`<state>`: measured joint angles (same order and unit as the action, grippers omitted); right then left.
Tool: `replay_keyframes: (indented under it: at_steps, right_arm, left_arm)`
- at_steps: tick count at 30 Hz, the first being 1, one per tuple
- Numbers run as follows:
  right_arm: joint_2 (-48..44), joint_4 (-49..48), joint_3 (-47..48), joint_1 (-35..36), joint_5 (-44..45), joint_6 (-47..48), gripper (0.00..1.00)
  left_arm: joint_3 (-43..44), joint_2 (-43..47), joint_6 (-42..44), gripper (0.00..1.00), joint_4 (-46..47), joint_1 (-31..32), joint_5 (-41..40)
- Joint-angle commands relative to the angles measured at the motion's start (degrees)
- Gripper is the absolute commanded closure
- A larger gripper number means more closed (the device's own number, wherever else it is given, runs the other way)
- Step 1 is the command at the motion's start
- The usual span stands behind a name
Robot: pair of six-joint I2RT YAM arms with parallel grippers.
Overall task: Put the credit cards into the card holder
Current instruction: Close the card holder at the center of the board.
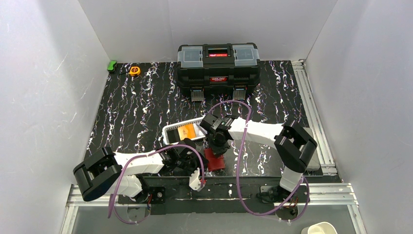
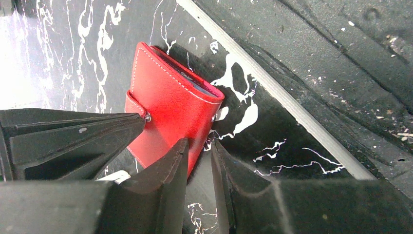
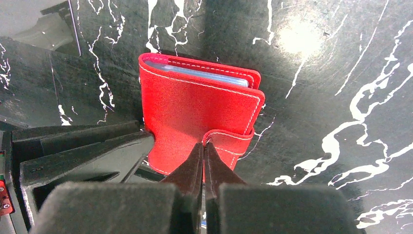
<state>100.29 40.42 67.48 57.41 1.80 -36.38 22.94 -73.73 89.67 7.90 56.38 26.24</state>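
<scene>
red card holder (image 3: 195,119) folded on our marbled table (image 3: 341,73), our right gripper (image 3: 203,152) pressed together at its snap tab (image 3: 229,139), our left gripper (image 2: 199,156) slightly spread beside it, orange card (image 1: 187,130) in white basket (image 1: 168,132)

One card holder (image 3: 195,112), one toolbox (image 1: 217,66), one basket (image 1: 170,130).

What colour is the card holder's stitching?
White, on the red card holder; clearest in the right wrist view.

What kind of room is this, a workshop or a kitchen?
Probably a robot test booth, not a kitchen: plain white walls box in a black marbled table, with a black toolbox at the back and arms bolted to metal rails.
</scene>
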Motion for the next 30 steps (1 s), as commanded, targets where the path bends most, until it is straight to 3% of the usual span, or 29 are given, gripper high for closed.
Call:
replay_keyframes:
  at_steps: [1, 30]
  right_arm:
    - [1.96, 0.17, 0.39, 0.16, -2.82, 1.56, 0.99]
    - [4.88, -1.93, -3.94, 0.33, -7.37, 0.43, 0.99]
  left_arm:
    - [-1.97, -1.14, -0.99, 0.76, -8.97, 0.35, 0.36]
    - [-1.23, -2.83, -1.12, 0.77, -8.25, 0.69, -0.05]
